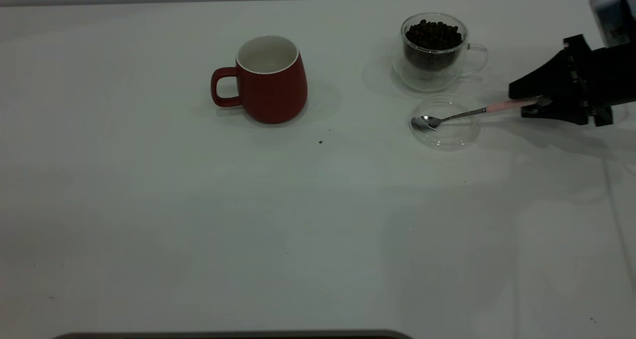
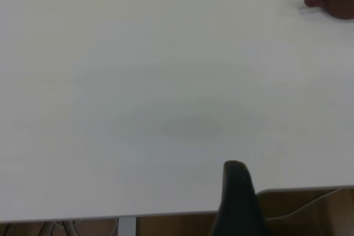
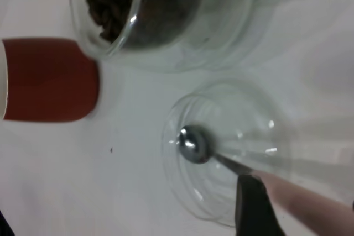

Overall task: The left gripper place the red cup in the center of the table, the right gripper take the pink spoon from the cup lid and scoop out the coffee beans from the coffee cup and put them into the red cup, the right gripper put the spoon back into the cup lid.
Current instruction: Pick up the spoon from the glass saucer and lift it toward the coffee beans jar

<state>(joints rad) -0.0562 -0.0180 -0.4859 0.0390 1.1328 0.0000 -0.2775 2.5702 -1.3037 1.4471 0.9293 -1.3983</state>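
- Two cups stood on the table: the red cup near the middle toward the far side, upright, handle toward the exterior view's left, its white inside bare; and the glass cup well to its right, upright, handle pointing right.
- The beans filled the glass cup's inner bowl almost to the rim.
- The lid lay flat just in front of the glass cup, nearly touching its base.
- The spoon rested with its metal bowl inside the lid and its stem slanting up over the lid's rim to the right.
- The right gripper sat low at the table's right side, still part open around the spoon's pink handle end.
- The left gripper was by the table's edge, far from the red cup; only one dark finger showed, but it was open.
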